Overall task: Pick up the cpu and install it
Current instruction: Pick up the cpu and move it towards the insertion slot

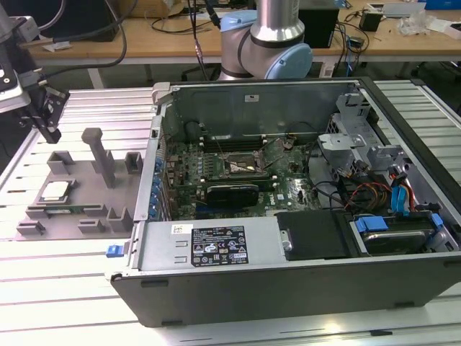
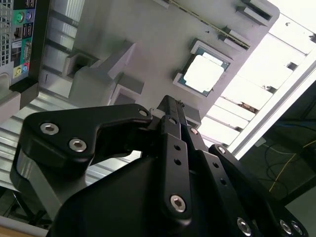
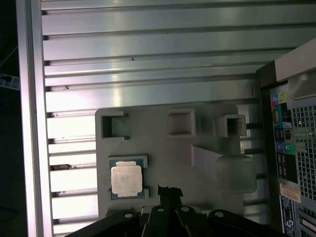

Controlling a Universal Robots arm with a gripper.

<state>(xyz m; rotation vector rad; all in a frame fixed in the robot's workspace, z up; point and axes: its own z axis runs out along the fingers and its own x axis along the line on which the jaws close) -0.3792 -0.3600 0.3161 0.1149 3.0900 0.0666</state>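
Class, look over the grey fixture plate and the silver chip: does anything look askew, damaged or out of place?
Nothing stands out. The shiny silver square cpu lies flat and straight in its recess on the grey plastic fixture plate.

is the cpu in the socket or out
Out: the cpu lies flat on the grey fixture, outside the case, apart from the socket.

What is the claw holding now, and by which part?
Nothing. The chip lies in its grey tray, apart from the empty claw.
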